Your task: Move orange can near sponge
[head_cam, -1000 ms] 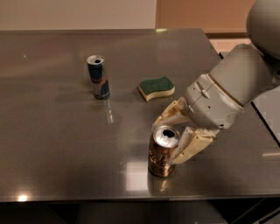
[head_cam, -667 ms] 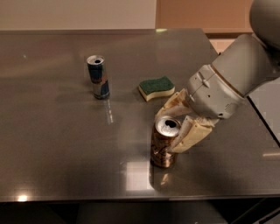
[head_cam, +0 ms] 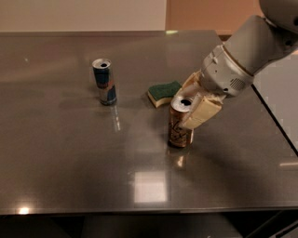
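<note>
Orange can clamped in tool, near sponge; glossy grey table, beige wall behind.

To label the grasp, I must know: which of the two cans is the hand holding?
The orange can, right of centre near the sponge; the hand grips its upper part. The blue-and-silver can stands alone at the left.

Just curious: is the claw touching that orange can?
Touching. In the camera view the gripper, mid-table, clasps the orange can; a pale finger lies against its upper side.
</note>
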Controlling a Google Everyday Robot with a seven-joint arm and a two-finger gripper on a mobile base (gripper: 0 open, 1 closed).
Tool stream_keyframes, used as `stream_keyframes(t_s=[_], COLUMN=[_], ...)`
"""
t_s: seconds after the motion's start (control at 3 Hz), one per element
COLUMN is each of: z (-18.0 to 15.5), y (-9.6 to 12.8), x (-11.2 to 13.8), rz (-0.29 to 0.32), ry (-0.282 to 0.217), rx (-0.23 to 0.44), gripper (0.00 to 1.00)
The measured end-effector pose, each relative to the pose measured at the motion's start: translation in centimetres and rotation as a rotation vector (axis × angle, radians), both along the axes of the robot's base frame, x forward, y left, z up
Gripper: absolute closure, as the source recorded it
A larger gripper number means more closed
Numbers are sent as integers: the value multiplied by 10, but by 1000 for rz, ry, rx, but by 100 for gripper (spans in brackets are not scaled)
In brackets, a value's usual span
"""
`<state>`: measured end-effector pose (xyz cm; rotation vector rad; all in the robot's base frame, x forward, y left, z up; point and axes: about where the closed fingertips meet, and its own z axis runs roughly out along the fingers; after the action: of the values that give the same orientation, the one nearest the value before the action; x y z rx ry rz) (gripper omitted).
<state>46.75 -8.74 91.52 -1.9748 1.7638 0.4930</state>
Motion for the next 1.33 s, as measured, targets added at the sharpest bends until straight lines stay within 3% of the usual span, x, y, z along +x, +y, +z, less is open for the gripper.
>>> stream_keyframes(t_s=[0.67,1.33], z=[1,3], y=[-30,-41], x=[65,99], rz=[-181,-265], ry=[13,28], rx=[11,51], gripper=[100,100])
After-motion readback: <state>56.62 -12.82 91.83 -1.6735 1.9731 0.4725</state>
